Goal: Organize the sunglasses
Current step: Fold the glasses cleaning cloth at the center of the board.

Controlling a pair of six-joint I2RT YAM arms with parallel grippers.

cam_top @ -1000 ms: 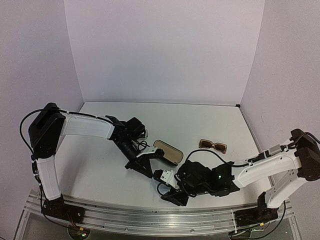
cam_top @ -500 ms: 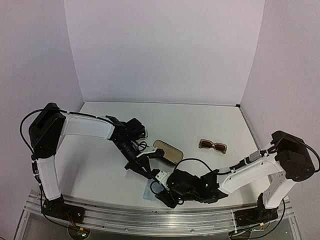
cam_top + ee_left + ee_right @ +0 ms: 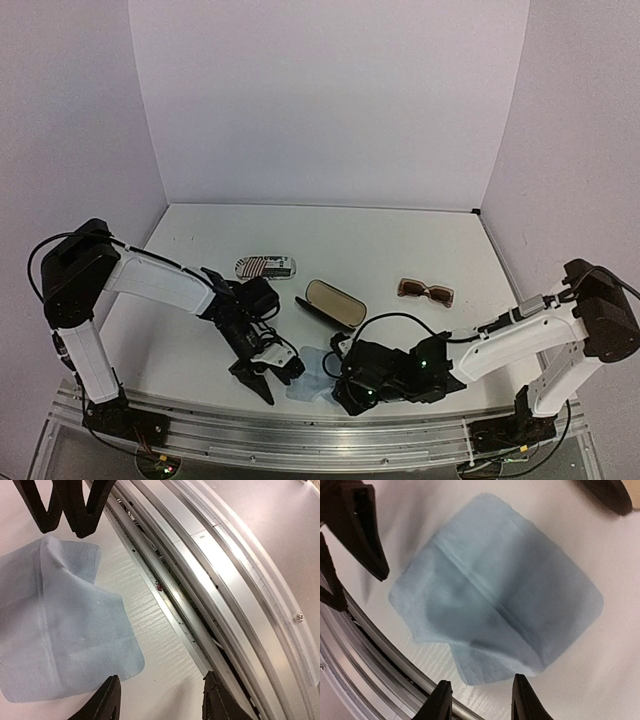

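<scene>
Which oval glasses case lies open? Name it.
The black oval case with the tan lining, left of the brown-framed sunglasses. The striped black-and-white case farther left is shut.

The left arm (image 3: pixel 150 282) and the right arm (image 3: pixel 512 335) are wearing smooth white shells between bulky black joint housings. Thin black cables (image 3: pixel 400 317) are arcing off the wrists and shoulders. The left gripper (image 3: pixel 162 700) and the right gripper (image 3: pixel 481 702) are showing matte black, tapering fingers. Black bases (image 3: pixel 110 415) are anchoring both arms.
</scene>
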